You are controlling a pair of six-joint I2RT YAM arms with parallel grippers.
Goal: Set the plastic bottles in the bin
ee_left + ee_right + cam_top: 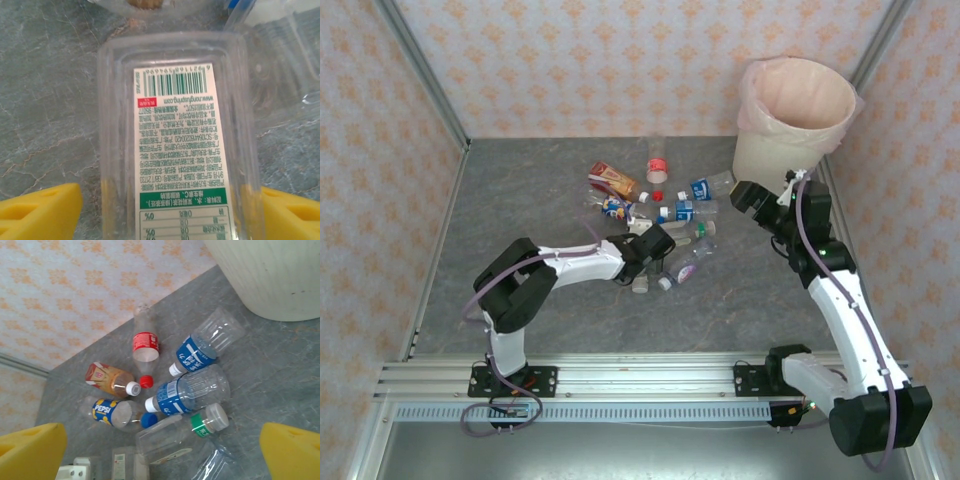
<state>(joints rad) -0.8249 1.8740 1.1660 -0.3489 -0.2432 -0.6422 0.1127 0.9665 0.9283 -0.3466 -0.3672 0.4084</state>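
Straddling a clear bottle [175, 140] in the mid-table pile [685, 211] with the left gripper [172, 210] spread, not yet pinching. Holding the right gripper [757, 200] spread too, beside the bin [770, 155]. Risking the thin, slick wall buckling and squirting free on closing.

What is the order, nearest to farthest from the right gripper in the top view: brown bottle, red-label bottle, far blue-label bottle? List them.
From the right gripper:
1. far blue-label bottle, just left of it.
2. red-label bottle, farther left, toward the back wall.
3. brown bottle, farthest left.
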